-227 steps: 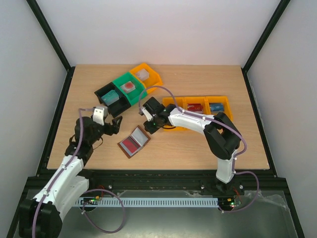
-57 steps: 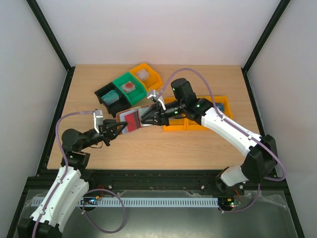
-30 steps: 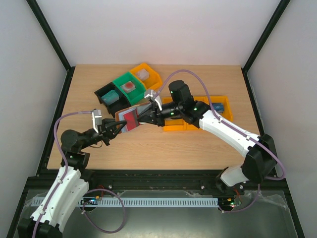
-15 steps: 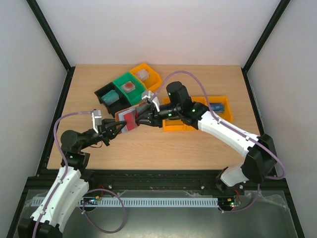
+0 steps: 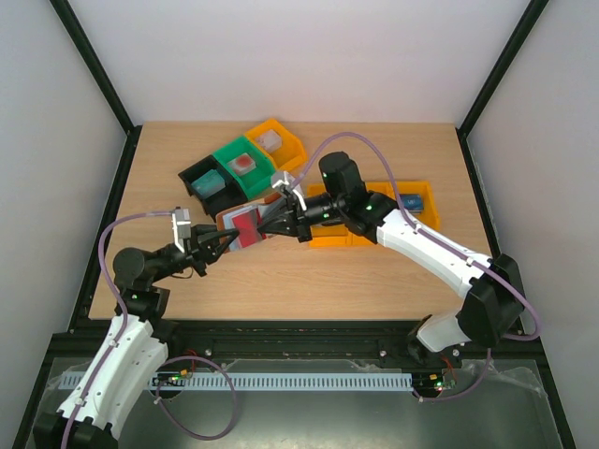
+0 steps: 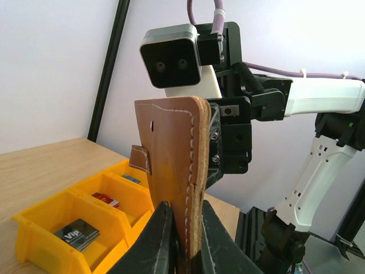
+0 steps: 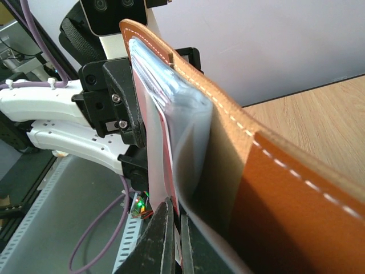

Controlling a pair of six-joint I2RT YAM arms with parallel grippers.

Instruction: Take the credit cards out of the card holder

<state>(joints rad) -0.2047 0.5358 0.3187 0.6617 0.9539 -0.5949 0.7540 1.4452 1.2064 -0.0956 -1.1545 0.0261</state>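
Above the bench [image 5: 374, 281], the left hand [image 5: 221, 240] clamped the tilted brown card holder [image 5: 231, 215] from the near side, and the right hand [image 5: 267, 227] pinched its red card [image 5: 246, 228], the green bin [image 5: 245, 166] just behind.

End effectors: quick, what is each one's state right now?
Left end effector: closed, holding the wallet.
Right end effector: closed, apparently pinching the red card's edge.

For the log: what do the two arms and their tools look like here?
The left arm and right arm have white shells with black joints, each with a looping purple cable. The left tool and right tool have slim black fingers. A grey two-lens camera sits on the right wrist; small green lights glow there.
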